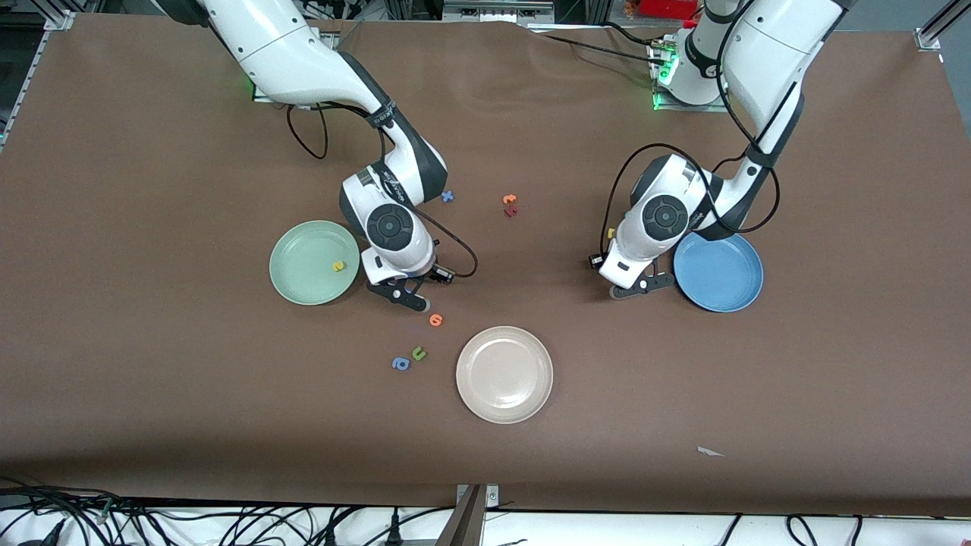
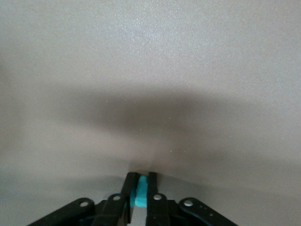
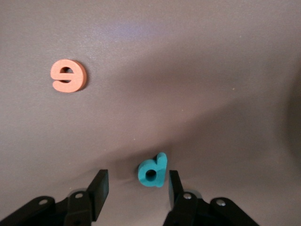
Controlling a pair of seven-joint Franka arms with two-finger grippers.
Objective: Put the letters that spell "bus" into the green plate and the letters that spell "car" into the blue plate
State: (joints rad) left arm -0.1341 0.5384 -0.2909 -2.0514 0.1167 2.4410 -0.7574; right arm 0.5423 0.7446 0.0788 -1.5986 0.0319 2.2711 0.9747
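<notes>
My right gripper (image 1: pixel 410 294) is down at the table beside the green plate (image 1: pixel 303 284), toward the front camera. Its fingers stand open around a teal b/p-shaped letter (image 3: pixel 153 172), which lies flat close to one finger (image 3: pixel 174 188). That letter is hidden under the hand in the front view. A yellow letter (image 1: pixel 338 266) lies in the green plate. My left gripper (image 1: pixel 641 287) is low beside the blue plate (image 1: pixel 728 296) and shut on a small teal letter (image 2: pixel 141 195), whose shape I cannot make out. A yellow letter (image 1: pixel 611 233) lies by the left wrist.
An orange letter (image 1: pixel 435 319) lies just past the right gripper, also seen as the orange letter (image 3: pixel 69 76). A blue letter (image 1: pixel 400 364) and a green u (image 1: pixel 419 353) lie beside the cream-white plate (image 1: pixel 504 402). A blue piece (image 1: pixel 447 196), an orange letter (image 1: pixel 510 199) and a dark red letter (image 1: pixel 510 211) lie mid-table.
</notes>
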